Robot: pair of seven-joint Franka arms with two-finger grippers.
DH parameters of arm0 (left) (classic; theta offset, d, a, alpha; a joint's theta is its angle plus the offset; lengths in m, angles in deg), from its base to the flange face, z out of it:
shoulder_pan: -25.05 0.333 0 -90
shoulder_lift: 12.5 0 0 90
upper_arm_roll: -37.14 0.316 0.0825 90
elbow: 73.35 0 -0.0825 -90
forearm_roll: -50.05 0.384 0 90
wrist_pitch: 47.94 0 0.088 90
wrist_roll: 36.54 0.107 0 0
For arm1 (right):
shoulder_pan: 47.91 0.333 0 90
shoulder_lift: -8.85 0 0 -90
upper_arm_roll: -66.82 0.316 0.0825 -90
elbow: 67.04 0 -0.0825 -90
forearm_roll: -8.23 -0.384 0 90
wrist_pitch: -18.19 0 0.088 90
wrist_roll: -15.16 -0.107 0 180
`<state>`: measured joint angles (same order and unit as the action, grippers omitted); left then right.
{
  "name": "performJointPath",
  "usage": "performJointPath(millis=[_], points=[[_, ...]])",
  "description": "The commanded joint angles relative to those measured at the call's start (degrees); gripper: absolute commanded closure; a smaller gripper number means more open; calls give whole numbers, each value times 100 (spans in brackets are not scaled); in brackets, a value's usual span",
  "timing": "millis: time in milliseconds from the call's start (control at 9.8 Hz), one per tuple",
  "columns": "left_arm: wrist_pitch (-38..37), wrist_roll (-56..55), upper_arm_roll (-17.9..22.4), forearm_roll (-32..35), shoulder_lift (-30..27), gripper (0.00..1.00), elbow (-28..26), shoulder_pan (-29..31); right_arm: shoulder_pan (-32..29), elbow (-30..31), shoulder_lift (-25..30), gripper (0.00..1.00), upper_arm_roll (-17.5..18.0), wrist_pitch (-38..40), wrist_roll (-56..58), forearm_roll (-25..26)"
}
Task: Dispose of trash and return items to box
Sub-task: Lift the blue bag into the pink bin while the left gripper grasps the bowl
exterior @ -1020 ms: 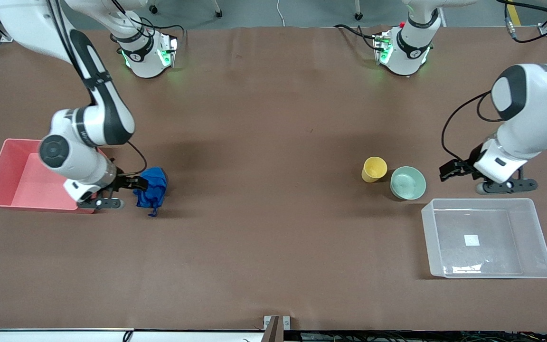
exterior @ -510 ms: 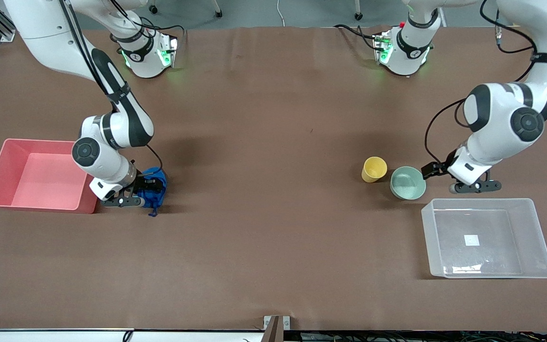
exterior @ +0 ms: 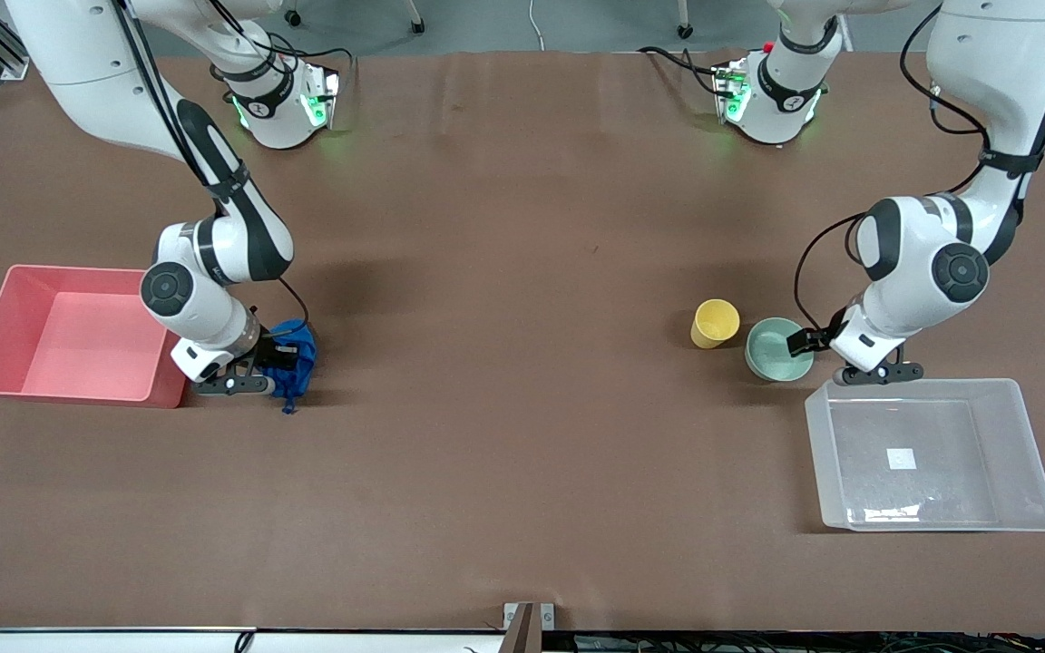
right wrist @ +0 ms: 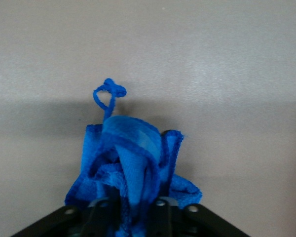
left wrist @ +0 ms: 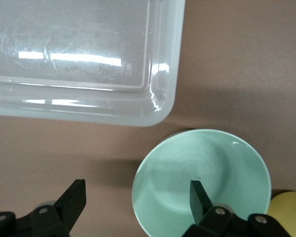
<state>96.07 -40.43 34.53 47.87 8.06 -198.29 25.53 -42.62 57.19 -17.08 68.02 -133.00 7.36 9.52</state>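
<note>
The clear box [exterior: 931, 453] lies nearest the front camera, at the left arm's end of the tabletop [exterior: 522, 272], with a small white label [exterior: 901, 459] on its bottom. Just above its corner hangs the left claw [exterior: 804, 342], the forearm bent down steeply from a raised elbow. Its jaws stand wide and straddle the rim of the mint-green bowl [exterior: 775, 348]; in the left wrist view one finger [left wrist: 200, 195] sits inside the bowl and the other outside it over the tabletop, and neither visibly touches the rim. The yellow cup [exterior: 715, 323] stands just beside the bowl, toward the right arm's end, only its edge showing in the wrist view.

At the right arm's end, the right claw [exterior: 279, 361] is low at the tabletop, its arm folded down beside the pink bin [exterior: 69, 334]. Its jaws are pinched narrow on the blue trash [exterior: 294, 359]; the right wrist view shows the wad [right wrist: 133, 163] bunched between the fingers, its looped strand [right wrist: 107, 96] sticking out. The wrist hides part of the wad from the front camera. Whether the wad rests on the tabletop is hard to tell.
</note>
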Motion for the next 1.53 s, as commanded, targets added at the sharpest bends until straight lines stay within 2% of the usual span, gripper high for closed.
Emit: performJointPath(millis=[0,102,306,408,510,612,714,816,1020,1122,1224,1429], points=[[328,73,-37,33,334,18,-31,58,-54,57,307,99,99,420,-336,91],[364,73,-37,33,404,29,-31,58,-89,-65,683,99,152,1076,-345,21],[435,82,-37,42,449,77,-31,58,-125,-712,1518,99,152,2700,-467,-67],[444,82,-37,51,475,89,-31,49,-255,-1247,1756,99,117,3709,-390,-146],[444,82,-37,60,475,97,-39,49,-413,-1714,1915,99,56,4581,-102,-138],[444,117,-37,68,475,100,-39,49,-432,-1753,2056,99,-284,4798,423,-42],[418,143,-46,68,397,100,-39,49,-450,-1641,2101,99,-705,4757,1185,150],[330,231,-46,68,205,100,-39,49,-450,-1509,2067,99,-1318,4461,1994,405],[-177,459,-46,68,-261,100,214,57,-476,-633,1875,99,-2252,2754,3446,416],[-572,504,-46,68,-367,100,529,58,-520,-107,1664,99,-2465,1726,3783,416],[-1002,504,-46,51,-386,100,984,58,-616,281,1471,98,-2476,1046,3812,416],[-1802,591,-37,42,-255,100,1968,180,-617,435,988,95,-2458,610,3795,154]])
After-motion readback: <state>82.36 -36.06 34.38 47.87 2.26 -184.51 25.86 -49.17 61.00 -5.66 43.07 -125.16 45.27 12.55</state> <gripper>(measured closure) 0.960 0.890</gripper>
